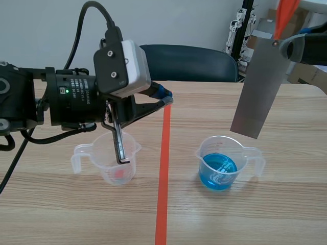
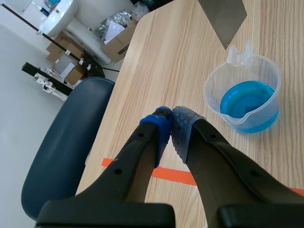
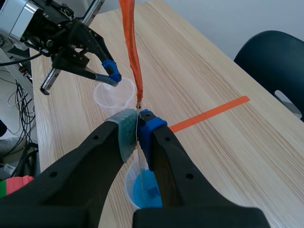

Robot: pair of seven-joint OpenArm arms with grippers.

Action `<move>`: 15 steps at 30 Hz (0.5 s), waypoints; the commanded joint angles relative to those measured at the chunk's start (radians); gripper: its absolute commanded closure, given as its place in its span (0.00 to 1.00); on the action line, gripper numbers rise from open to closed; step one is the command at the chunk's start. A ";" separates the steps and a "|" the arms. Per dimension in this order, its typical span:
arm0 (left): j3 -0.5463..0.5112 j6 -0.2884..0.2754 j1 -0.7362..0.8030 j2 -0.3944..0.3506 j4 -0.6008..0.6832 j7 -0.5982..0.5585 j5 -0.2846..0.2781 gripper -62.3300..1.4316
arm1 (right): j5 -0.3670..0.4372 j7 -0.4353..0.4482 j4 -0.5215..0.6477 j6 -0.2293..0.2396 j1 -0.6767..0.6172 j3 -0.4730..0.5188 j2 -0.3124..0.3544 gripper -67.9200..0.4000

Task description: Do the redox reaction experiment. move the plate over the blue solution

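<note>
Bright, even indoor light washes the pale wooden bench (image 1: 286,204). Only a soft, faint shadow pools under the cup of blue solution (image 1: 217,172), whose surface carries small white glints. The metal plate (image 1: 258,87) shows a flat, matte grey. In the wrist views the left tool (image 2: 170,124) and right tool (image 3: 138,127) loom dark and oversized beside the lens, and wide-angle stretch bends the edges.
</note>
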 commanded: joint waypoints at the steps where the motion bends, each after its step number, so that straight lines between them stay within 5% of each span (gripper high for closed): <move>1: 0.003 0.004 -0.006 0.011 0.010 -0.009 -0.010 0.91 | 0.019 0.014 0.006 0.012 0.017 0.019 0.011 0.99; 15: 0.064 -0.047 -0.074 0.065 -0.025 -0.009 -0.006 0.91 | 0.014 0.011 0.006 0.012 0.017 0.019 0.011 0.99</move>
